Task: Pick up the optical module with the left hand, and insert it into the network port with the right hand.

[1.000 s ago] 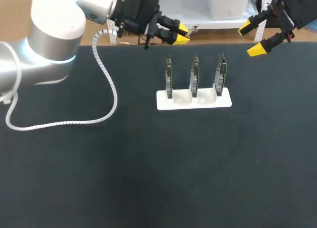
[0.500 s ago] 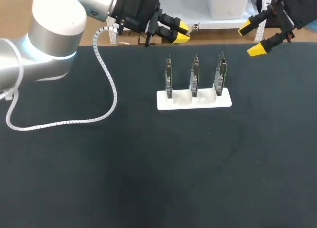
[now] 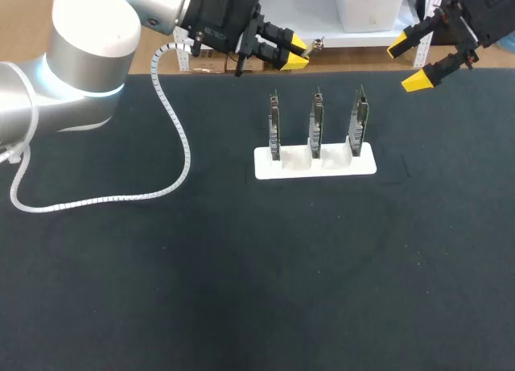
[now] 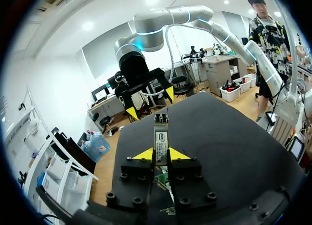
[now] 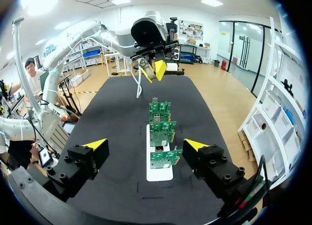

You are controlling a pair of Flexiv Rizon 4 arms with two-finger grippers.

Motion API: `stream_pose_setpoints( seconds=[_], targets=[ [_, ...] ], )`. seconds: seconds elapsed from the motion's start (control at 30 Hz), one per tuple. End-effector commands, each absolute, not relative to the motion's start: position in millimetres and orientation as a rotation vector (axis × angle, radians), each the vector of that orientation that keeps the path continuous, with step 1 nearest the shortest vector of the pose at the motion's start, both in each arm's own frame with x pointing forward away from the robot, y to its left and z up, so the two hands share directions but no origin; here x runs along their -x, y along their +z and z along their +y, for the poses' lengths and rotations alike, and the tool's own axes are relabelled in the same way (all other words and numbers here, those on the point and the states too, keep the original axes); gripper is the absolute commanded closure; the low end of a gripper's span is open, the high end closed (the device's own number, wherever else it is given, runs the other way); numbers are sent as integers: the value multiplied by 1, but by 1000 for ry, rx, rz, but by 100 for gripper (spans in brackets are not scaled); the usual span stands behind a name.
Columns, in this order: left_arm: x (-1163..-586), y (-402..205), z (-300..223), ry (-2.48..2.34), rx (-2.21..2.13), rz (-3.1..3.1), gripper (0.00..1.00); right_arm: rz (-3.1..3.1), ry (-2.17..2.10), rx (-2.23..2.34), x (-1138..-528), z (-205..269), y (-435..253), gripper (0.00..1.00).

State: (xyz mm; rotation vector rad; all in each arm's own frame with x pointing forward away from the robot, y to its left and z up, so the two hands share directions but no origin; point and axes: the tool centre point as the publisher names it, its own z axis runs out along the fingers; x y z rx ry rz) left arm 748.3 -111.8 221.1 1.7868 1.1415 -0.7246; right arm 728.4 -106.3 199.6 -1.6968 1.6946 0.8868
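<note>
The optical module (image 4: 161,133), a slim metal bar, is pinched between the yellow tips of my left gripper (image 4: 161,154) and sticks out ahead of them. In the head view my left gripper (image 3: 294,51) hangs over the table's far edge, left of the boards, with the module's end (image 3: 316,43) poking out. Three upright green network boards (image 3: 316,121) stand in a white holder (image 3: 366,163). My right gripper (image 3: 407,63) is open and empty above the far right, its fingers wide apart. From the right wrist view the boards (image 5: 161,127) lie ahead of my right gripper (image 5: 146,145).
A white spiral cable (image 3: 179,138) loops from the left arm across the black table (image 3: 241,290) at the left. In the left wrist view, my right gripper (image 4: 150,102) faces mine from across the table.
My left arm has barely moved, with the module still in its grip. The right arm and the boards have not moved.
</note>
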Motion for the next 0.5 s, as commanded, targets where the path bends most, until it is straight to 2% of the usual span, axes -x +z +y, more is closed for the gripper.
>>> stream_pose_setpoints(
  seconds=[0.03, 0.23, 0.5],
  targets=[
    [-739, 244, -120, -646, -1723, 1155, 100, 1696, 882, 1694, -727, -106, 200, 0],
    [-726, 270, -137, -611, -1641, 1187, 100, 1696, 882, 1694, -727, -106, 200, 0],
    [-704, 260, -166, -712, -1529, 1182, 100, 1696, 882, 1694, -727, -106, 200, 0]
  ],
)
